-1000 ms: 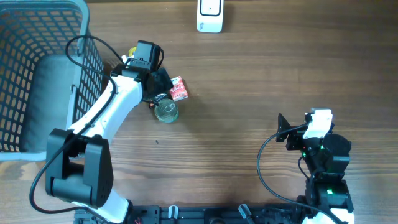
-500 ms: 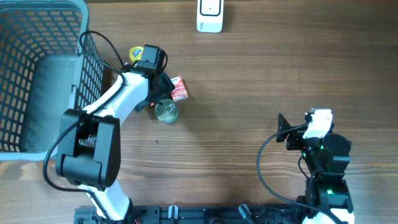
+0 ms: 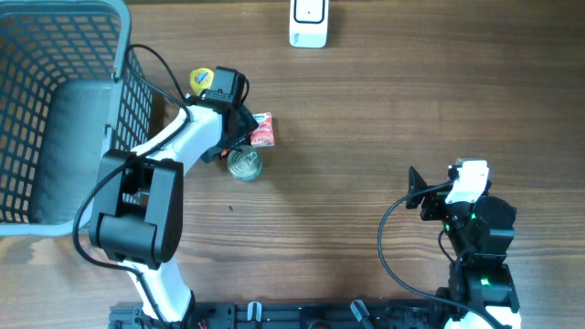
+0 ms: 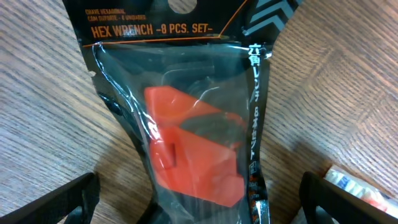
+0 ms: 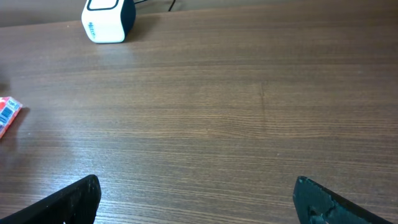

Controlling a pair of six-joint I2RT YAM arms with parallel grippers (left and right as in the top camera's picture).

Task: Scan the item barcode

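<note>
Left claw (image 4: 199,198), jaws apart, hovers over the hex-wrench pack (image 4: 186,143) on the surface (image 3: 366,137) beside a can (image 3: 244,164) — apparently the pickup stage. Next: clamp it, carry its barcode to the scanner (image 3: 308,23). Right claw (image 5: 202,202) idle, likewise apart.

Bright, even light from above; shadows soft, short. Glare streaks on glossy clear-plastic hex wrench packet (image 4: 205,93), close-up sl. soft. Pale sheen on brown wood-grain table (image 5: 93,149).
</note>
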